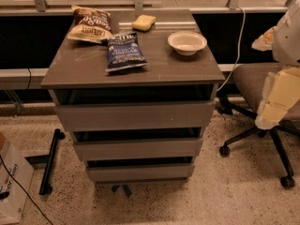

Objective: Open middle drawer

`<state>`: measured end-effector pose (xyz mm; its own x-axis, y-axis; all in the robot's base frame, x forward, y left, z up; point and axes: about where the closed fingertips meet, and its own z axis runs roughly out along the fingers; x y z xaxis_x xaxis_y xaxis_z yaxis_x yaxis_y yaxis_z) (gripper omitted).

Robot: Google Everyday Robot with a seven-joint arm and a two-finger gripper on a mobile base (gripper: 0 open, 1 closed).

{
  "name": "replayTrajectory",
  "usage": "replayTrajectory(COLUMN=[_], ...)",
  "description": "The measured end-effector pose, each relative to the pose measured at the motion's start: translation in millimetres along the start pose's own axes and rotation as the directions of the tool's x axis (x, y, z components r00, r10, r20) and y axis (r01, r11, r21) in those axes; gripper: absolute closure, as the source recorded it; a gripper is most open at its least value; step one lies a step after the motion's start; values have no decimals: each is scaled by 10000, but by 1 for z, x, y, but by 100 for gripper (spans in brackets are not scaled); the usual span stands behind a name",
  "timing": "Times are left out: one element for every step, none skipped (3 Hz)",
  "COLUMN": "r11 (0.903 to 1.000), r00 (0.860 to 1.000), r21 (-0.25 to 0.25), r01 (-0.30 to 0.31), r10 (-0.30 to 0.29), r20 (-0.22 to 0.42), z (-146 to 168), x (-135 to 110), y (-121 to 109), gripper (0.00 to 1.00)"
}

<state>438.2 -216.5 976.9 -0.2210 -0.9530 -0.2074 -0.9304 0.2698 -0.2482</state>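
Note:
The grey-brown cabinet (133,69) stands in the middle of the camera view with three handleless drawers stacked. The middle drawer (137,149) has the medium-height front panel and sits shut, with a dark gap above it. The tallest panel (135,116) is above it and the slimmest panel (139,172) below; both are shut too. My gripper (277,100), a cream-coloured part under the white arm (290,32), hangs at the far right edge. It is to the right of the cabinet, higher than the cabinet top, apart from every drawer.
On the cabinet top lie a brown chip bag (90,23), a blue chip bag (123,51), a yellow sponge (144,22) and a white bowl (187,42). An office chair (255,86) stands right, behind my gripper. A black bar (50,162) and cardboard box (11,186) are on the floor left.

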Motion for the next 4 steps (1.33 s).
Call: replayTrajectory(r11=[10000, 9995, 9990, 9982], r00=[10000, 9985, 9944, 9887], r21=[18, 83, 194, 289], r01=[-45, -288, -405, -526], r10=[45, 284, 384, 480], r20=[74, 469, 983, 1417], z=[3, 17, 51, 101], x=[0, 0, 1, -1], y=[0, 0, 6, 5], gripper=[0, 0, 0, 0])
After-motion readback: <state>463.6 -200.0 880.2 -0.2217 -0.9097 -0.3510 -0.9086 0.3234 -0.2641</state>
